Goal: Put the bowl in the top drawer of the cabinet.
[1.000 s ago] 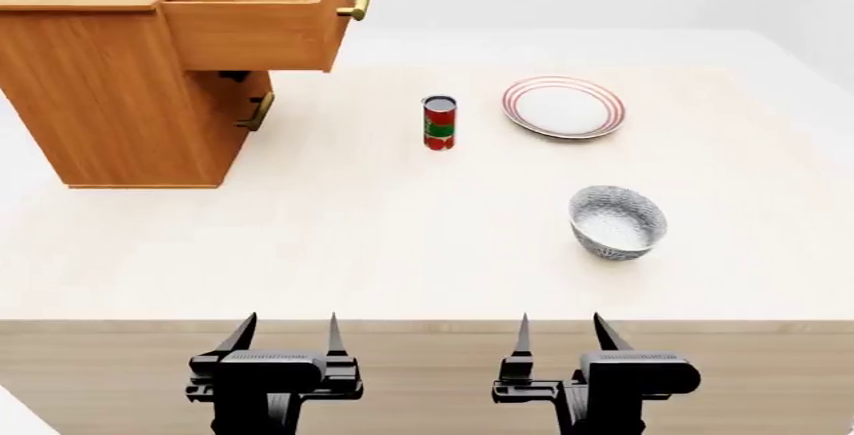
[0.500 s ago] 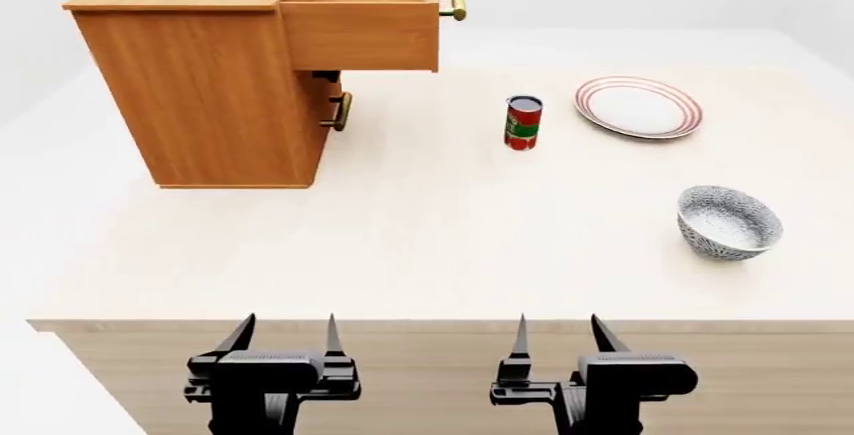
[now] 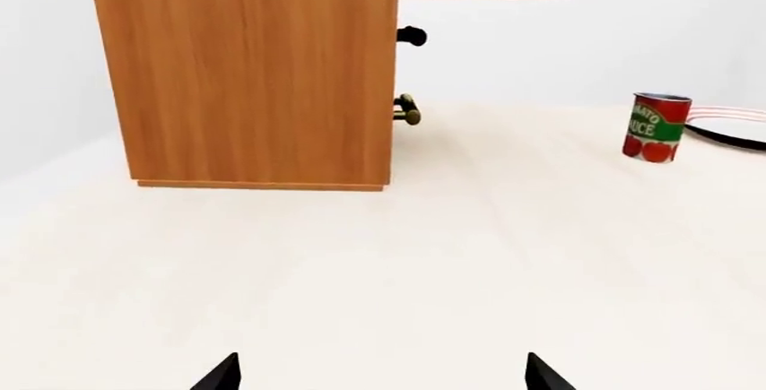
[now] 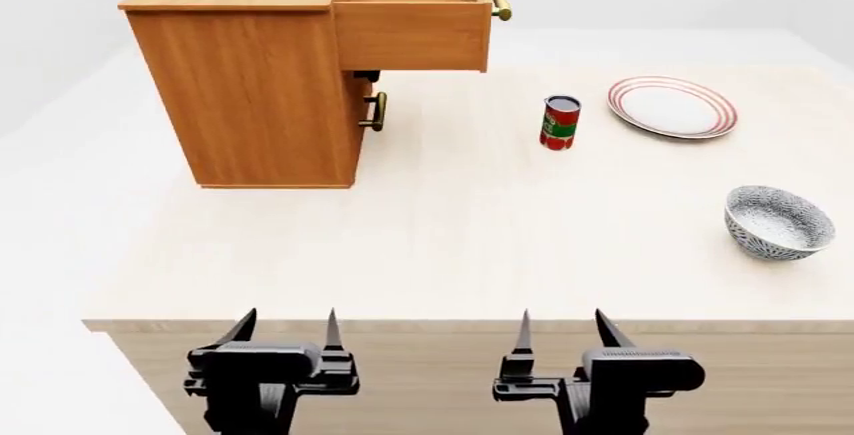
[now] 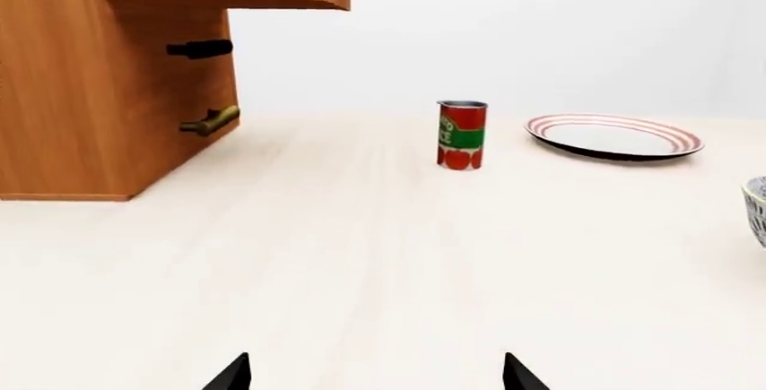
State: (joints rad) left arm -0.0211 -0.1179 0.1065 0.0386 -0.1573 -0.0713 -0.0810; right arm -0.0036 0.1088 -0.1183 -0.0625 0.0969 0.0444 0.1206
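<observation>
The speckled bowl [image 4: 778,221] stands upright on the table at the far right, its edge just showing in the right wrist view as the bowl [image 5: 756,211]. The cabinet [image 4: 254,85] stands at the back left, and its top drawer [image 4: 411,17] is pulled out, empty inside, with the brass handle facing right. My left gripper [image 4: 286,328] and right gripper [image 4: 559,328] hover side by side before the table's front edge, both open and empty, far from the bowl.
A red tomato can [image 4: 561,122] stands mid-table, and a red-rimmed white plate [image 4: 671,106] lies beyond it to the right. The lower compartment's vertical brass handle [image 4: 379,111] sticks out under the drawer. The table's front edge [image 4: 467,325] runs just ahead of both grippers.
The view has swung left: cabinet, can, plate and bowl all sit further right in the picture than before. Both grippers keep the same pose and stay open.
</observation>
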